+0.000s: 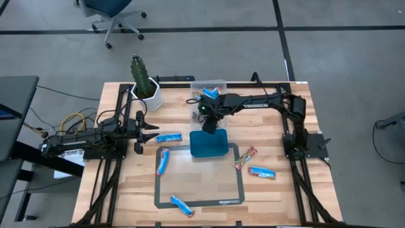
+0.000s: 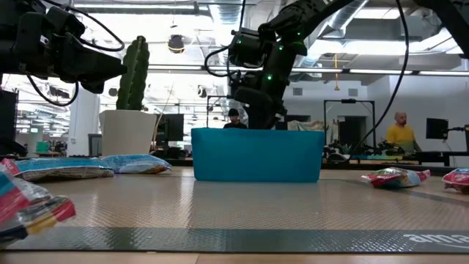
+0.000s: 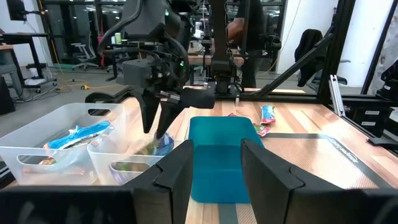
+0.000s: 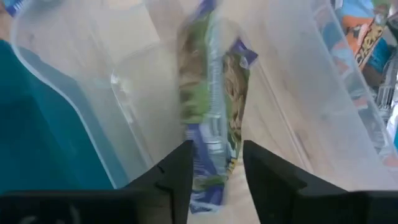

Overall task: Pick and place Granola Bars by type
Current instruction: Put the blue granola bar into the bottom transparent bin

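Observation:
My right gripper (image 1: 207, 120) hangs over the clear bins (image 1: 209, 90) beyond the teal tray (image 1: 209, 144), fingers pointing down and apart. A green and purple granola bar (image 4: 214, 106) stands blurred between and below them, reaching down into a clear bin (image 4: 292, 93); the left wrist view shows this bar (image 3: 161, 146) under the fingertips. My left gripper (image 1: 150, 133) waits open at the table's left, just short of a blue bar (image 1: 168, 137) lying flat. Other bars lie flat on the mat: blue ones (image 1: 163, 161) (image 1: 181, 205) (image 1: 261, 172) and a red one (image 1: 245, 157). My right gripper has the near end of the green and purple bar (image 4: 208, 180) between its fingers, which come from above. That end does not fill the gap, and I cannot tell whether either finger touches it. The bar points down into the bin.
A white pot with a cactus (image 1: 145, 85) stands at the far left corner. A second clear bin (image 3: 56, 146) holds a blue bar (image 3: 81, 134). The teal tray (image 2: 256, 154) sits on the mat's far edge. People show in the room behind.

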Robot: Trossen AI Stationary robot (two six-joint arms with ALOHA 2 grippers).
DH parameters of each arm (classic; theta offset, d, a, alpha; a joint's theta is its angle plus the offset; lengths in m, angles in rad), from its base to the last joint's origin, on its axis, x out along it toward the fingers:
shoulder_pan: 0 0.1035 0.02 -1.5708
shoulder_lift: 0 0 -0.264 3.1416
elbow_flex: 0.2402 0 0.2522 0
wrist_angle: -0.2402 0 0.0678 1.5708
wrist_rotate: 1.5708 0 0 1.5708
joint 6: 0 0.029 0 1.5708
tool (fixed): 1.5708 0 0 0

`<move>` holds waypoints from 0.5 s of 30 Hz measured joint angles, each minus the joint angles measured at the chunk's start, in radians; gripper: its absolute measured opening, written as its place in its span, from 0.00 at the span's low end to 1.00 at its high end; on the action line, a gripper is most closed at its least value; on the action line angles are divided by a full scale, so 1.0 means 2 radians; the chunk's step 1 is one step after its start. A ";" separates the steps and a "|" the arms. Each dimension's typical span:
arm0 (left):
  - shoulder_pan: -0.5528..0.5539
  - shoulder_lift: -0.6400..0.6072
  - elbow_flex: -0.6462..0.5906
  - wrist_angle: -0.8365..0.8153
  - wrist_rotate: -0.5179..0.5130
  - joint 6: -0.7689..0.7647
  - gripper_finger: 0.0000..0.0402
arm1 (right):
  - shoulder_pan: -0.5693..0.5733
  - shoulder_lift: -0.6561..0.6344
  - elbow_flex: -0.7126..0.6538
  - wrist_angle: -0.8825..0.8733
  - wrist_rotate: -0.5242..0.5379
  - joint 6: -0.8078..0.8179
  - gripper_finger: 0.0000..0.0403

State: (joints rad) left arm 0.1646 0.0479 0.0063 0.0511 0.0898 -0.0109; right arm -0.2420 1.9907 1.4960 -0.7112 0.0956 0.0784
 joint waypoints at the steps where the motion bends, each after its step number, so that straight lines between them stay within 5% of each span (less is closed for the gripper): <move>1: 0.000 0.000 0.000 0.000 0.000 0.000 0.31 | 0.001 0.000 0.000 0.001 0.000 0.000 0.34; 15: 0.000 0.000 0.000 0.000 0.000 0.000 0.31 | 0.011 -0.078 0.000 0.005 -0.027 -0.032 0.42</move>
State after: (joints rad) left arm 0.1650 0.0478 0.0063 0.0513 0.0898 -0.0109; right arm -0.2209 1.8348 1.4966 -0.7020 0.0422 0.0138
